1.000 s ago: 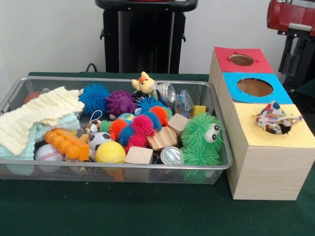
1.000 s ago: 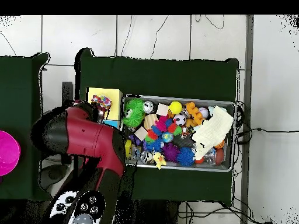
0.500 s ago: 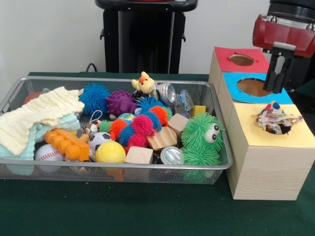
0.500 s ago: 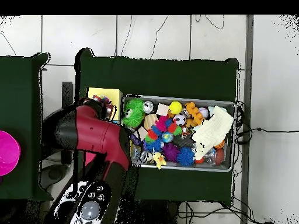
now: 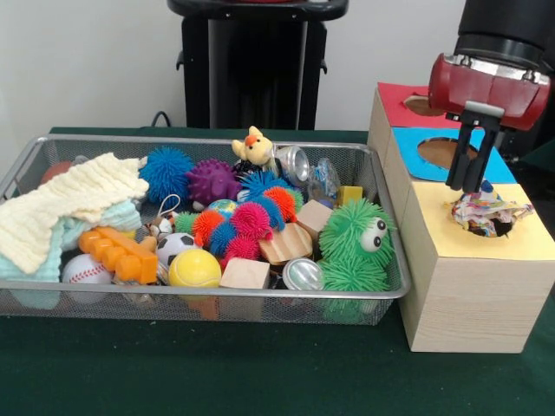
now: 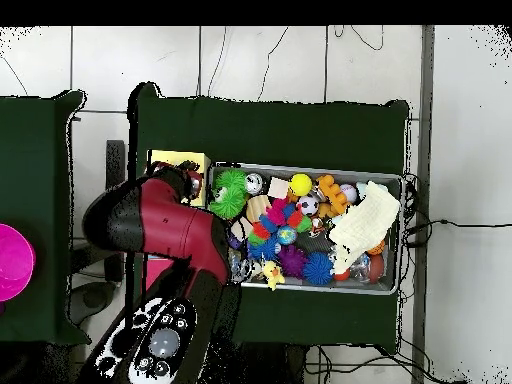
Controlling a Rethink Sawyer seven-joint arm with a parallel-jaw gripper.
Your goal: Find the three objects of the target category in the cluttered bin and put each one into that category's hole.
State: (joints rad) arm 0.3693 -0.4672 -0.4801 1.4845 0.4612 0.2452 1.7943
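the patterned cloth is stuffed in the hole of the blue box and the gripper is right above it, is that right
Not quite: the patterned cloth sits in the hole of the yellow box, not the blue one. The front view shows it. The gripper is indeed right above it.

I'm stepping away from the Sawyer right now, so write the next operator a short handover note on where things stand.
Gripper: over the yellow-topped box, directly above its hole; it is shut.
Patterned cloth: bunched in the yellow hole, part still sticking out above the top.
Wire bin: cream cloth and pale blue cloth lie at one end, among balls, blocks and spiky toys.
Done: one cloth reached the hole, not fully in.
Left: push it through, then probably fetch the other two cloths.
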